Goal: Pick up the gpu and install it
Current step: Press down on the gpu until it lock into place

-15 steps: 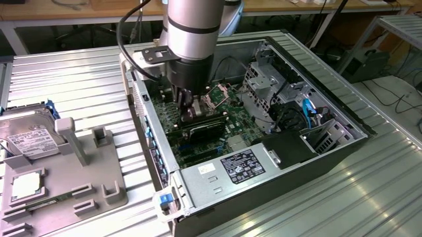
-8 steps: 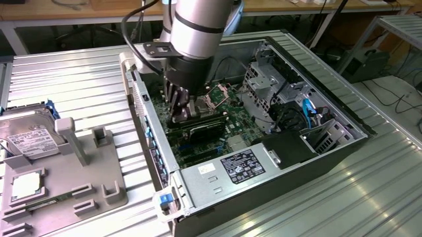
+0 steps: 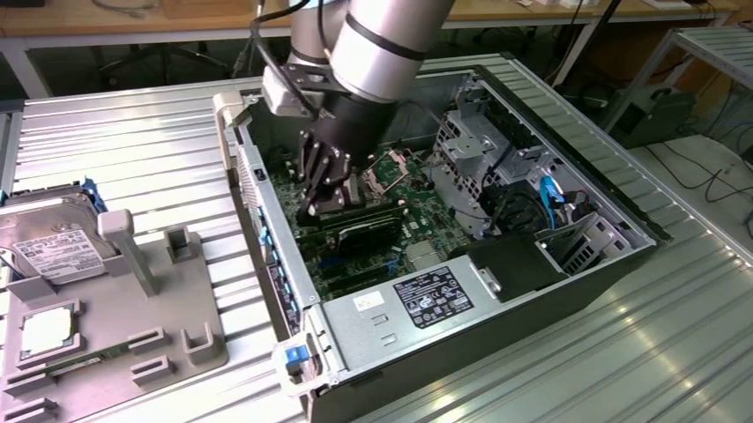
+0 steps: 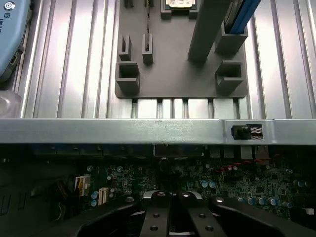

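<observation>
Shut gripper [image 4: 170, 200] with jaws pressed together, low inside open computer case [image 3: 612, 264], fingertips over motherboard [image 3: 412, 220]. Black gpu [image 3: 359, 231] seated across motherboard just beneath gripper. Hard drive [image 3: 48, 238] on grey fixture tray [image 3: 118, 344], well apart.

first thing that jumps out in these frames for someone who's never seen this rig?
The big silver arm reaching down into the open computer case, its dark hand shut and low over the green motherboard near a dark card sitting on the board. Next, the grey holder tray beside the case on the exterior view's left, with a hard drive standing in it.
</observation>
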